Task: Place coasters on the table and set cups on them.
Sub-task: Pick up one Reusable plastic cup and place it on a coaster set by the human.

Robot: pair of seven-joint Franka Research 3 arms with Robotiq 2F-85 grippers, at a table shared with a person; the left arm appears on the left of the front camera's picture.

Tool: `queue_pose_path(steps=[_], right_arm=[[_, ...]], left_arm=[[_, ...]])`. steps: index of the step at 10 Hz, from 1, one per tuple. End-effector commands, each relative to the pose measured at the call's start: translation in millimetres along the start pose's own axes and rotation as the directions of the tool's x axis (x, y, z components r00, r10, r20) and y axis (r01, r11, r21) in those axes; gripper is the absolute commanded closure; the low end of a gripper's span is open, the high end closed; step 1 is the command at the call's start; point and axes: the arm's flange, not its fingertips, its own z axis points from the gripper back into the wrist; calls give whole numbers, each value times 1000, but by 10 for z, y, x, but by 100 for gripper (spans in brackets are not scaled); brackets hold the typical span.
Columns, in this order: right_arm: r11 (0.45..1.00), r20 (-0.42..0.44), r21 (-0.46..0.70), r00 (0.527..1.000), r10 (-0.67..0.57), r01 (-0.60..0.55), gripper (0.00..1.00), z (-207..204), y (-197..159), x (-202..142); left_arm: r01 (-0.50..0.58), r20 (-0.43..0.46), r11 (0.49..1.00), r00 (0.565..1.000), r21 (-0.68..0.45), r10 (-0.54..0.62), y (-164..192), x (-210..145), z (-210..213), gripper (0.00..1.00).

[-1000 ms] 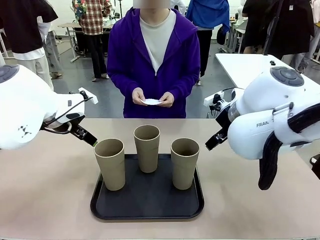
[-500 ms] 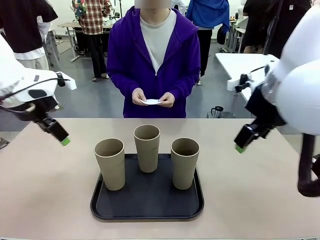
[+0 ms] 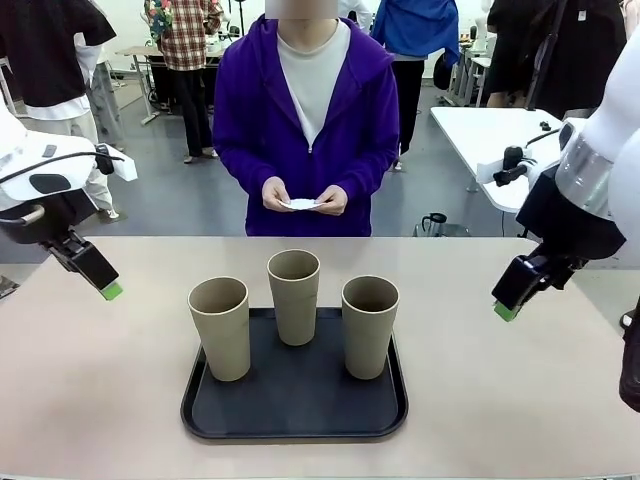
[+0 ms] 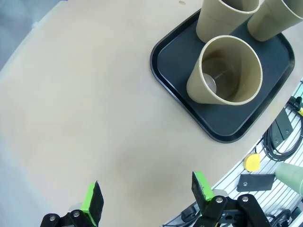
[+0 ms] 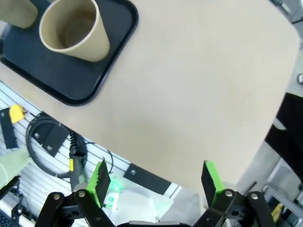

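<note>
Nothing legible: no words, brands, numbers or signs can be read. The cups (image 3: 294, 300) and the black tray (image 3: 295, 395), toward 6 o'clock in the front view, are plain.

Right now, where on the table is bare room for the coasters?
The table is bare on both sides of the tray, toward the left gripper and the right gripper, and in a strip between tray and person. The tray itself is crowded with cups.

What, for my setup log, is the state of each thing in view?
Black rounded tray: flat on the beige table.
Three tall tan tapered cups: upright on the tray.
White paper coasters: held in the person's hands.
Left gripper: open, empty.
Right gripper: open, empty.
</note>
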Motion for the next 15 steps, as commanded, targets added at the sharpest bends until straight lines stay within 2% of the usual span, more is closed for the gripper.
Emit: queue_pose_path(steps=[1, 2, 3, 4, 5, 6, 7, 8, 9, 10, 11, 13, 14, 15], right_arm=[[937, 118, 340, 985, -129, 82, 0, -6, -105, -8], [755, 161, 639, 935, -315, 145, 0, -85, -397, -91], [499, 125, 850, 853, -506, 171, 0, -133, -699, -287], [299, 79, 945, 792, -606, 135, 0, -189, -985, -470], [140, 9, 983, 727, -687, 120, 0, -285, -1286, -669], [26, -74, 990, 673, -736, 137, 0, -415, -1569, -867], [-93, -163, 985, 634, -756, 142, 0, -565, -1808, -1050], [-186, -240, 971, 619, -748, 151, 0, -688, -1926, -1203], [-248, -290, 956, 612, -736, 154, 0, -801, -1999, -1327], [-269, -305, 951, 605, -735, 152, 0, -891, -2028, -1416], [-282, -314, 948, 602, -734, 150, 0, -970, -2044, -1440], [-229, -310, 951, 597, -740, 210, 0, -1151, -1980, -1468], [-158, -278, 956, 602, -749, 245, 0, -1221, -1991, -1485], [-111, -255, 958, 607, -753, 264, 0, -1275, -1989, -1492]], left_arm=[[0, 1, 1000, 1000, 1, 0, -10, -29, 53, 0], [-20, 92, 972, 995, -236, 43, 173, -33, 49, 0], [5, 165, 883, 983, -470, 82, 349, -113, 148, 0], [24, 243, 795, 957, -606, 157, 560, -164, 180, 0], [50, 292, 677, 923, -735, 249, 775, -303, 187, 0], [75, 299, 520, 883, -851, 361, 1039, -513, 128, 0], [81, 266, 392, 856, -916, 444, 1339, -752, 35, 0], [66, 223, 308, 830, -949, 512, 1528, -989, -34, 0], [38, 188, 263, 795, -964, 577, 1716, -1199, -108, 0], [-6, 134, 219, 776, -976, 616, 1865, -1377, -205, 0], [-31, 95, 185, 768, -982, 634, 1927, -1392, -346, 0], [-135, 10, 179, 770, -974, 637, 1904, -1390, -471, 0], [-205, -26, 213, 775, -955, 632, 1935, -1391, -535, 0], [-262, -64, 226, 774, -938, 630, 1944, -1362, -587, 0]])
